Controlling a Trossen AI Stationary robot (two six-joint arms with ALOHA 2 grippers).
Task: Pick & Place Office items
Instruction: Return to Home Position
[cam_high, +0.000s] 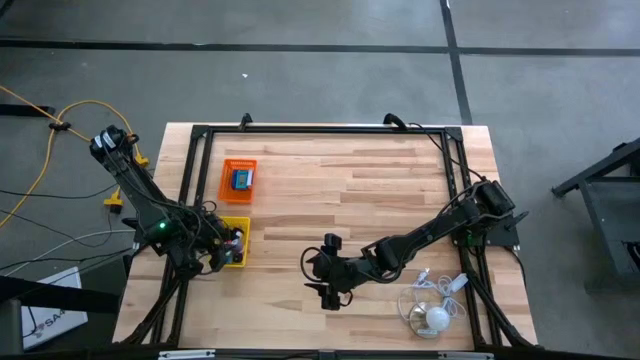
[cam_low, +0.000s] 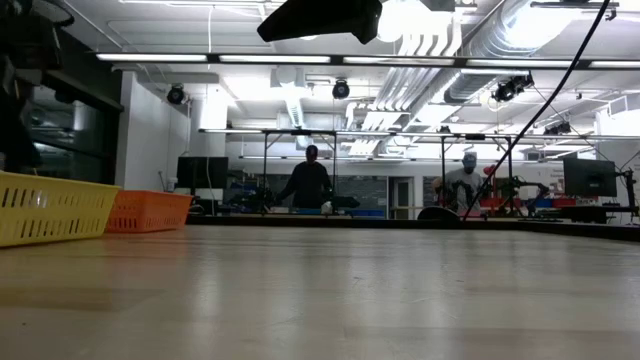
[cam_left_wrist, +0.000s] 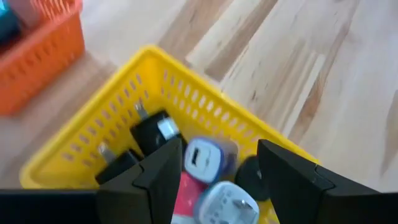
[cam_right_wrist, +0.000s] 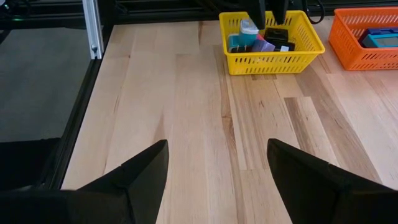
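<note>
A yellow tray (cam_left_wrist: 186, 93) holds several office items: black pieces (cam_left_wrist: 149, 130), a white and blue block (cam_left_wrist: 202, 158), a pink bit (cam_left_wrist: 186, 193). My left gripper (cam_left_wrist: 214, 180) hangs open just above them at the table's left (cam_high: 222, 255), with nothing pinched between its fingers. An orange tray (cam_high: 238, 180) beyond it holds a blue item (cam_high: 241, 180). My right gripper (cam_high: 322, 280) waits open over bare wood near the table's middle, facing the yellow tray (cam_right_wrist: 273, 62).
A white cable bundle with a round white piece (cam_high: 435, 308) lies at the near right. A black frame (cam_high: 320, 128) runs around the table's edges. Bare wood lies between the trays and my right gripper (cam_right_wrist: 217, 168). People stand in the room behind the table (cam_low: 308, 185).
</note>
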